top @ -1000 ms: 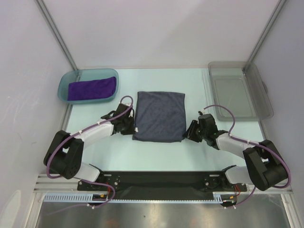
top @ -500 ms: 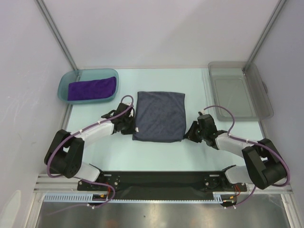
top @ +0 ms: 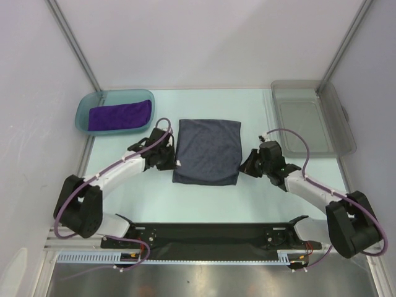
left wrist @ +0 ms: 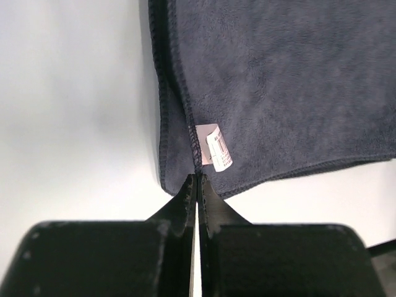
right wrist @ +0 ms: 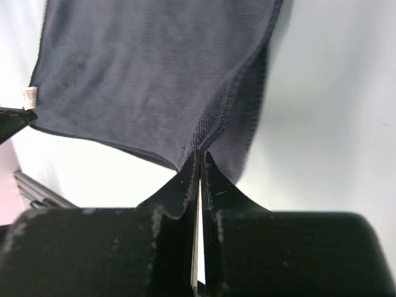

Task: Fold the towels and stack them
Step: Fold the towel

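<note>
A grey-blue towel (top: 207, 151) lies folded in two layers in the middle of the table. My left gripper (top: 174, 162) is shut on its left edge near the front corner, beside a white label (left wrist: 215, 147); the towel fills the upper part of the left wrist view (left wrist: 272, 80). My right gripper (top: 243, 166) is shut on the towel's right edge near the front corner; the cloth rises a little at the pinch in the right wrist view (right wrist: 154, 74). A deep purple towel (top: 119, 115) lies folded in the teal tray (top: 83, 111) at the back left.
A clear grey bin (top: 312, 117) stands at the back right with nothing in it. Metal frame posts rise at the back left (top: 74, 46) and back right (top: 346, 43). White walls close in both sides.
Both arms have lifted a little. The grippers moved slightly upward while holding the grey-blue towel's side edges. The towel's front edge has stayed in about the same place.
</note>
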You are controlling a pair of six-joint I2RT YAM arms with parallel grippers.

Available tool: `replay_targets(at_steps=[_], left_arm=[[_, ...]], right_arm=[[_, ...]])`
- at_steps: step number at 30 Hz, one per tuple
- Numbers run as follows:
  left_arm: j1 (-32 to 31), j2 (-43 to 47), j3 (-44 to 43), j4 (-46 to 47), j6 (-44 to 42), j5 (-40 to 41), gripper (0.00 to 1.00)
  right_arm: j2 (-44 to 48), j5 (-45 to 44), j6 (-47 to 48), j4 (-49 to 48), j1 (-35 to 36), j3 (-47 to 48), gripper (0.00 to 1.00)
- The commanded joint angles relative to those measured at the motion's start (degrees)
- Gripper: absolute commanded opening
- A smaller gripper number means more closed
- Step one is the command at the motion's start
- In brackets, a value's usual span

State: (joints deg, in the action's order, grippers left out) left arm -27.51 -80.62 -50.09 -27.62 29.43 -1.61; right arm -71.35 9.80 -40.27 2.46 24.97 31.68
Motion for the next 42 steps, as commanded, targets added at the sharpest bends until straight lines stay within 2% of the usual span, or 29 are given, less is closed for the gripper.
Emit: replay_targets(at_steps=[1, 7, 14, 18, 19, 22, 25, 33, 42], left_arm=[[0.17, 4.76, 0.94, -1.40, 0.10, 0.73, 0.00], [0.17, 2.67, 8.24, 3.35, 0.98, -0.50, 0.00], [0.09, 1.78, 8.78, 3.01, 0.72, 1.43, 0.00], [0.09, 2.57, 4.92, 0.03, 0.54, 1.34, 0.00], [0.09, 3.01, 3.60, -1.20, 0.37, 1.43, 0.00], [0.17, 5.73, -1.84, -7.52, -0.51, 6.33, 0.01], [0.17, 9.06, -3.71, -10.96, -1.13, 9.16, 0.00], [0.09, 9.69, 11.14, -3.68, 1.07, 6.79, 0.00], [0.17, 4.68, 13.26, 0.89, 1.68, 2.94, 0.00]], right_arm=[[2.88, 2.67, 0.72, 1.15, 0.78, 0.32, 0.00], [4.29, 1.89, -0.77, -1.76, 1.31, -6.19, 0.00], [5.61, 2.15, -0.33, -3.78, 1.13, -8.13, 0.00], [6.49, 3.29, 2.03, -2.72, -0.62, -5.32, 0.00], [7.01, 3.90, 2.47, 0.50, -1.76, -4.27, 0.00], [8.85, 6.36, 3.35, 3.15, -3.61, -1.28, 0.00], [11.40, 7.85, 2.75, 3.43, -3.09, -2.32, 0.00], [12.03, 7.16, -2.09, -6.58, 1.57, -14.62, 0.00], [12.55, 3.91, 0.54, -5.97, 1.83, -14.90, 0.00]])
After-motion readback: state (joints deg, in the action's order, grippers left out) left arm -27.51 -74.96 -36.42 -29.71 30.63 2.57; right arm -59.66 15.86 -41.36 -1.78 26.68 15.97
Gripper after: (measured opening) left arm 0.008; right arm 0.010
